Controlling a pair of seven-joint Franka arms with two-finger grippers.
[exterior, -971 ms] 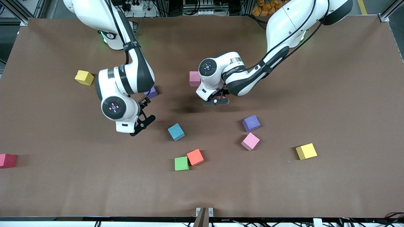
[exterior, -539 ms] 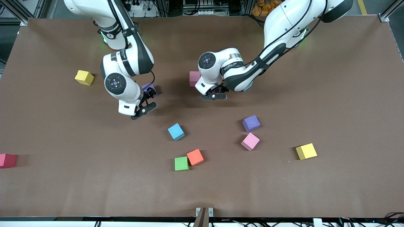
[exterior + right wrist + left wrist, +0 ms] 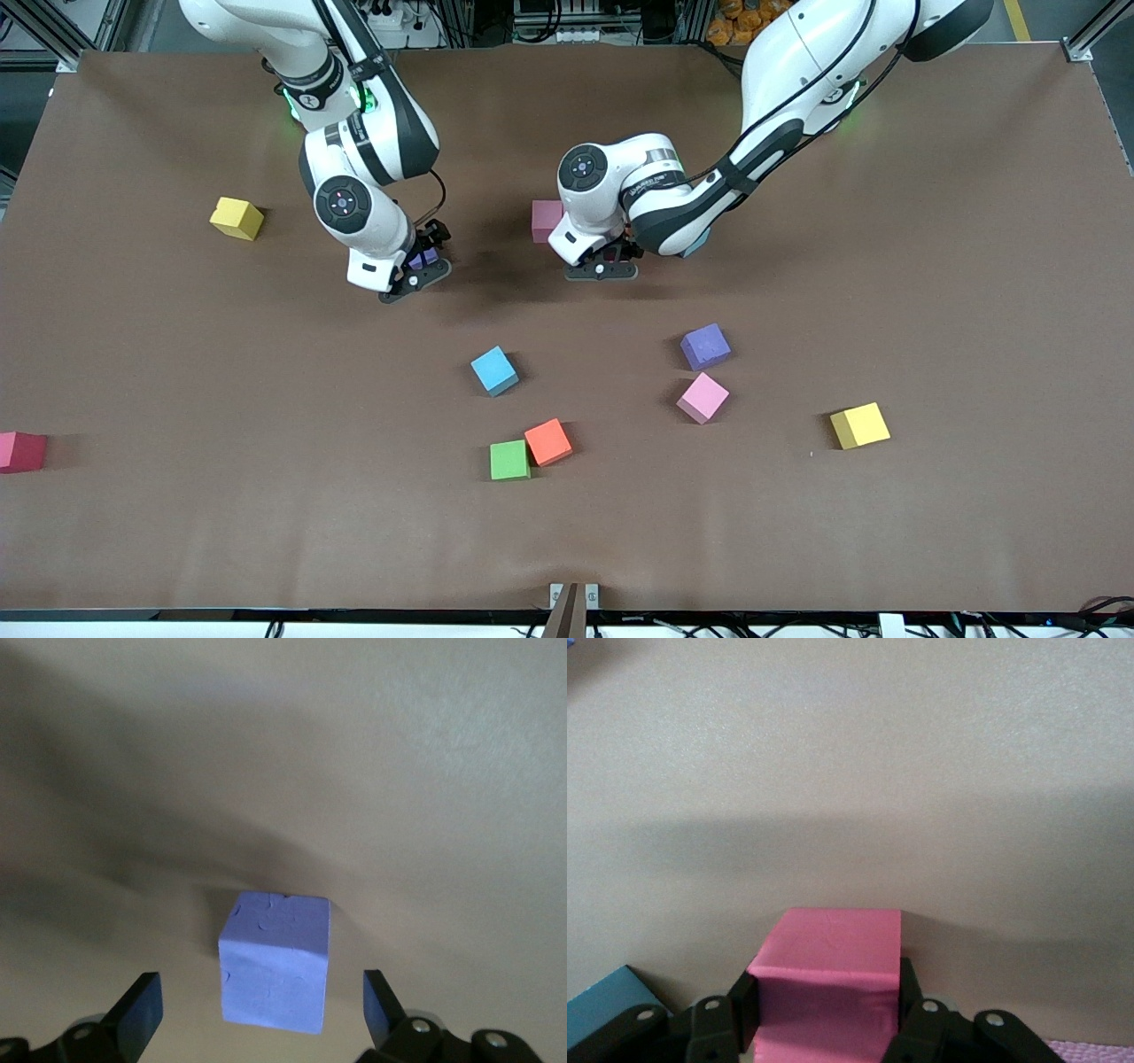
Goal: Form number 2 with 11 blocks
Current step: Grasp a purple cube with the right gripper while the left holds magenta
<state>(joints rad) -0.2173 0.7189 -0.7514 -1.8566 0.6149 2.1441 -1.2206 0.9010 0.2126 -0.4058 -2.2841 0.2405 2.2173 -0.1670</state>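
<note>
Front view: nothing of the number 2 is laid yet; blocks lie scattered on the brown surface point(image 3: 886, 266). The right gripper point(image 3: 423, 268) is low over a purple block point(image 3: 423, 259) toward the right arm's end. The left gripper point(image 3: 604, 266) is mid-surface, just beside a pink block point(image 3: 546, 220) that sits on the surface. Nearer the camera: blue block point(image 3: 493, 370), second purple block point(image 3: 706, 346), light pink block point(image 3: 702, 397), orange block point(image 3: 548, 441) touching green block point(image 3: 509, 461), yellow block point(image 3: 860, 425). Another yellow block point(image 3: 236, 218) and a red block point(image 3: 21, 450) sit far toward the right arm's end.

Left wrist view: the left gripper is clamped on a deep pink block point(image 3: 828, 979), fingers point(image 3: 741, 1010) flat on two of its side faces. A blue block corner point(image 3: 611, 1001) and a light pink edge point(image 3: 1090, 1050) show close by. Judgement: set it down square and flush to its neighbours; release only once it is seated.

Right wrist view: the right gripper's fingers point(image 3: 140, 1010) stand wide apart, straddling the purple block, not touching. The cube is matte and slightly rotated to the fingers. Judgement: align the wrist yaw to its faces, descend further, then close centred.
</note>
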